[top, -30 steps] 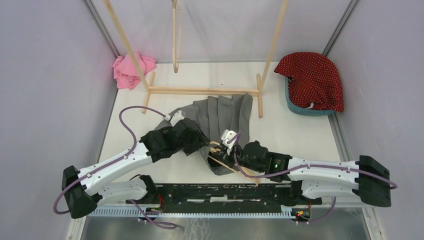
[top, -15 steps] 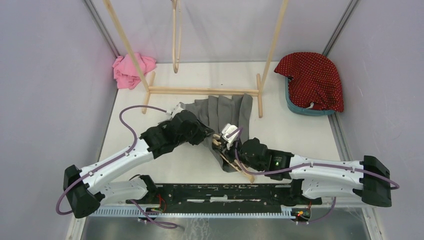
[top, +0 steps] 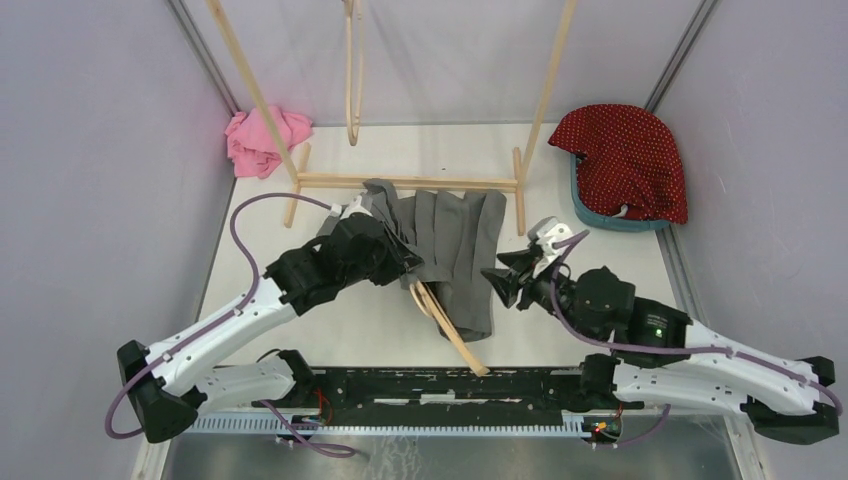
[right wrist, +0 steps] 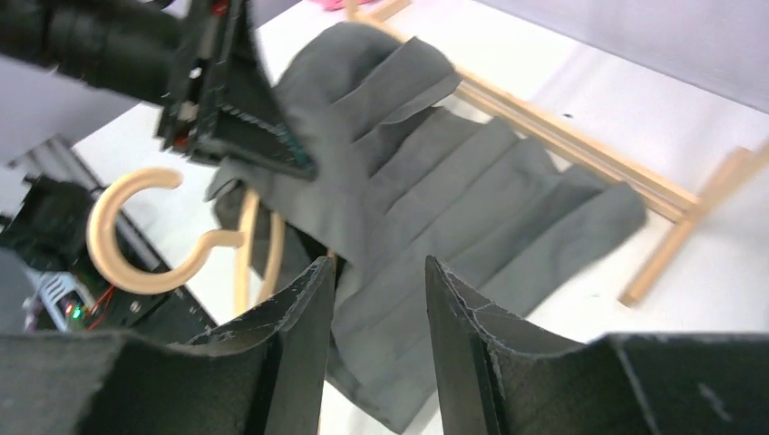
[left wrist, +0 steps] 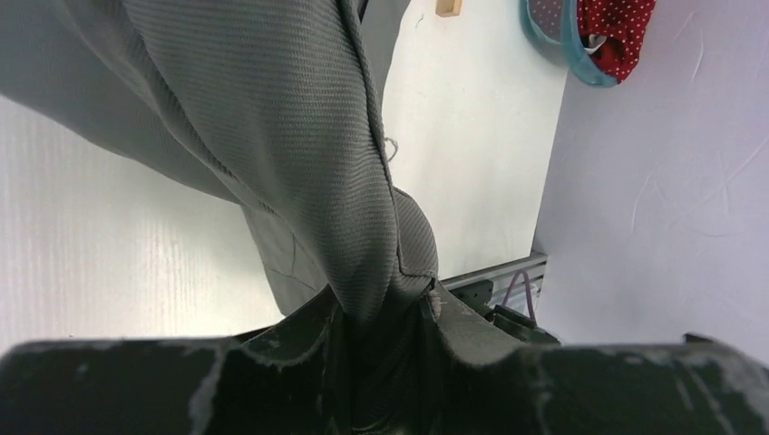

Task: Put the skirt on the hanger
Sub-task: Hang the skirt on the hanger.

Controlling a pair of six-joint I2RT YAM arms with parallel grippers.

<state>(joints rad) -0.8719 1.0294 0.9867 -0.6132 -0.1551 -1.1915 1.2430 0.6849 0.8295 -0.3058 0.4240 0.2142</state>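
The left arm (top: 230,325) stretches from the near left corner of the counter (top: 600,260) diagonally toward its middle. The left pincer (left wrist: 381,313) at its end is clamped tight on a bunched fold of the grey skirt (top: 455,240). The right arm (top: 700,350) reaches from the near right corner toward the middle. The right pincer (right wrist: 376,299) points leftward above the counter, jaws parted with nothing gripped, set apart from the left pincer.
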